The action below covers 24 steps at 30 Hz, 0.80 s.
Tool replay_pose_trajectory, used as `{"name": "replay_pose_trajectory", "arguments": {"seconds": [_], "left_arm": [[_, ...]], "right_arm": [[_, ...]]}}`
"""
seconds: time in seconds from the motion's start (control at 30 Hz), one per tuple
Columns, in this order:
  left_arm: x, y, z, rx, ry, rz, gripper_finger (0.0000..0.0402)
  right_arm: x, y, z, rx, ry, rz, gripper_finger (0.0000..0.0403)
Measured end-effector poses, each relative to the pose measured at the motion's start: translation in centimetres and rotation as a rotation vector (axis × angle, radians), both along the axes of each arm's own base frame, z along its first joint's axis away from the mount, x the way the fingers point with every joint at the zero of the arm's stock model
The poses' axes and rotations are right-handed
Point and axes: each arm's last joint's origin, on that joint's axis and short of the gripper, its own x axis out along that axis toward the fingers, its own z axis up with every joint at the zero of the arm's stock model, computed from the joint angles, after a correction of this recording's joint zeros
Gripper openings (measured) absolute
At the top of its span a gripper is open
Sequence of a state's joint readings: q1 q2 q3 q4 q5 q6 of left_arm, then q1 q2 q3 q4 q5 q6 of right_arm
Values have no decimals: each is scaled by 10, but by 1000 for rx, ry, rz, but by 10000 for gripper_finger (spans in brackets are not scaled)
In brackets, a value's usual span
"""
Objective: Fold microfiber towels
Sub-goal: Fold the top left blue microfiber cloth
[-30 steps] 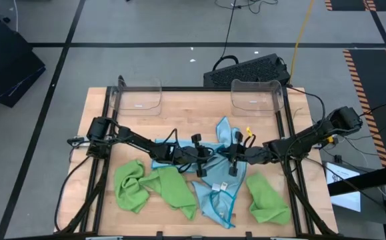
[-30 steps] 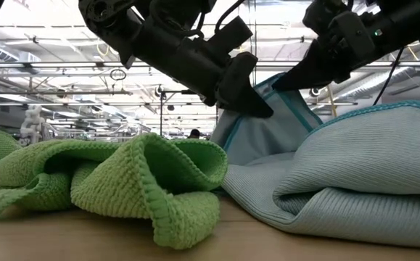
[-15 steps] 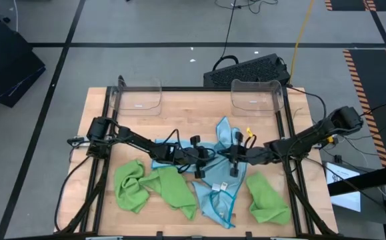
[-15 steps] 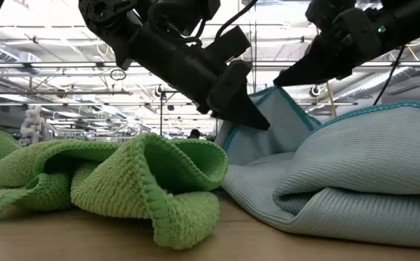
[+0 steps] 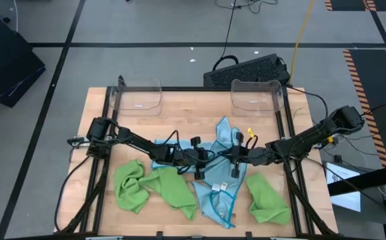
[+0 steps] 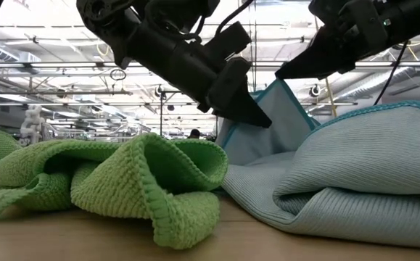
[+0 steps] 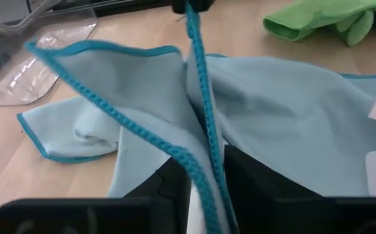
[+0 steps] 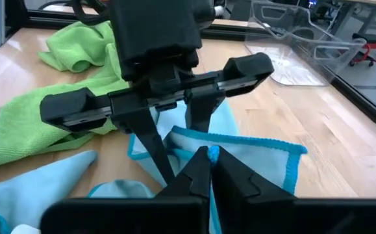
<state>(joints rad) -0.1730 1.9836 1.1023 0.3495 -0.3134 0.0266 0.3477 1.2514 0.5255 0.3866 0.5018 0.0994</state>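
Right hand [image 8: 208,170] pinches blue towel [image 5: 221,193] edge; left hand [image 8: 168,146] slightly parted around it, green towels [image 5: 156,188] beside.

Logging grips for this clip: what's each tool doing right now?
Left tool: slightly open around the blue towel's teal edge, not clamping it.
Right tool: shut on the blue towel's edge, lifting it.

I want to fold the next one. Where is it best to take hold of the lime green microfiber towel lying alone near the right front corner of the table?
Probably its near corner, from above: the lime green microfiber towel lies bunched and apart.
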Motion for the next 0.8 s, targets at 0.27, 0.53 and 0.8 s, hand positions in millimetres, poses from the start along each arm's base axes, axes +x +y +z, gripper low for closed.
{"name": "replay_pose_trajectory", "arguments": {"seconds": [0.27,0.53,0.8], "left_arm": [[2,0,-6,25,-4,-2,135],[6,-7,4,76,-107,-40,128],[5,-9,4,73,-102,-56,93]], "right_arm": [[0,0,0,-14,-6,-18,0],[0,0,0,0,-2,-21,0],[0,0,1,-6,-9,-18,0]]}}
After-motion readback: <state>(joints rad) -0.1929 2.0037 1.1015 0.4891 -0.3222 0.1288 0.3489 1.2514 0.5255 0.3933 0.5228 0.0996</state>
